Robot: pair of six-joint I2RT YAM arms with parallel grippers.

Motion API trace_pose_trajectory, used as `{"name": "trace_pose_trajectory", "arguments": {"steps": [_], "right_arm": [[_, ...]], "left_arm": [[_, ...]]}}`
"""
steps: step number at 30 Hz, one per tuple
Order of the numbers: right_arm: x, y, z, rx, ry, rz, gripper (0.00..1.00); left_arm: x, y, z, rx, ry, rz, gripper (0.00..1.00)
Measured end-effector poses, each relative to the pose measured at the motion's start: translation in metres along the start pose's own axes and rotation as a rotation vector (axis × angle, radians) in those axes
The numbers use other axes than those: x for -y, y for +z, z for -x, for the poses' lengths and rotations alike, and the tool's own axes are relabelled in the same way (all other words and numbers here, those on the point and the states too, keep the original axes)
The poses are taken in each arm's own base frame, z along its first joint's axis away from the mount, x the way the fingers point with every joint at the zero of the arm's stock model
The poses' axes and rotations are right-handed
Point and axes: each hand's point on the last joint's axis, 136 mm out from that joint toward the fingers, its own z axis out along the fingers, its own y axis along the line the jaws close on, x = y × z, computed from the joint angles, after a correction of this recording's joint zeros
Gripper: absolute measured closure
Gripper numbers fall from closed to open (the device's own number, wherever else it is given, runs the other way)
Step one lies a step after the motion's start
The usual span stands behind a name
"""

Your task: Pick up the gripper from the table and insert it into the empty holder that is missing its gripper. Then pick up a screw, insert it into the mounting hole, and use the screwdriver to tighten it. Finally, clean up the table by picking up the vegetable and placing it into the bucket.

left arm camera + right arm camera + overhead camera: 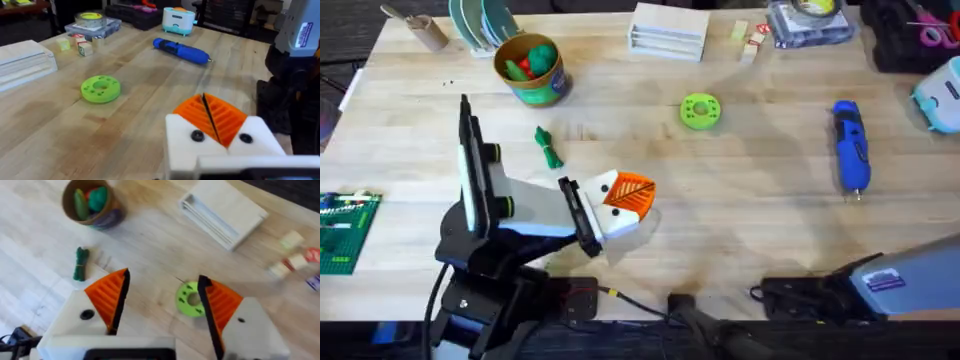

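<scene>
My left gripper [632, 192] [204, 102] rests low over the table's front middle, shut with its two orange wedges pressed together on white mounts and nothing between them. My right gripper [164, 277] is open, both orange wedges seated in white mounts; its arm [905, 275] sits at the lower right. The blue screwdriver [850, 145] [180, 50] lies on the right side of the table. The dark green vegetable [548, 148] [80, 264] lies beside the left arm, below the bucket [532, 85] [107, 217], which holds red and green toys. A loose gripper, an empty holder and a loose screw are out of view.
A bright green ring disc [700, 110] [100, 88] [187, 300] lies mid-table. Along the far edge stand a white stacked block [668, 30], small cubes [750, 42], a clear box with tape [810, 20], plates [485, 20] and a cardboard tube [420, 28]. A green brick plate [345, 230] lies front left.
</scene>
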Motion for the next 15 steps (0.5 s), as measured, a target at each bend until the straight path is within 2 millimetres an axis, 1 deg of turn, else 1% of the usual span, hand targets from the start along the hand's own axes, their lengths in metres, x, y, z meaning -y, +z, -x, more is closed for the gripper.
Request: {"name": "trace_pose_trajectory", "arguments": {"steps": [4, 7, 9, 12, 14, 15], "right_arm": [[0.042, -0.043, -0.009, 0.013, 0.09, -0.085, 0.126], [0.074, -0.081, -0.022, 0.026, 0.156, -0.161, 0.126], [0.093, -0.109, -0.033, 0.037, 0.2, -0.218, 0.126], [0.112, -0.145, -0.056, 0.027, 0.257, -0.29, 0.124], [0.123, -0.163, -0.073, 0.014, 0.297, -0.333, 0.126], [0.128, -0.168, -0.08, 0.008, 0.314, -0.35, 0.126]], "left_arm": [[0.0, 0.0, 0.0, 0.0, 0.0, 0.0, 0.997], [0.0, 0.0, 0.0, 0.0, 0.0, 0.0, 0.997], [0.0, 0.0, 0.0, 0.0, 0.0, 0.0, 0.997], [0.0, 0.0, 0.0, 0.0, 0.0, 0.0, 0.997], [0.0, 0.0, 0.0, 0.0, 0.0, 0.0, 0.997], [0.0, 0.0, 0.0, 0.0, 0.0, 0.0, 0.997]]}}
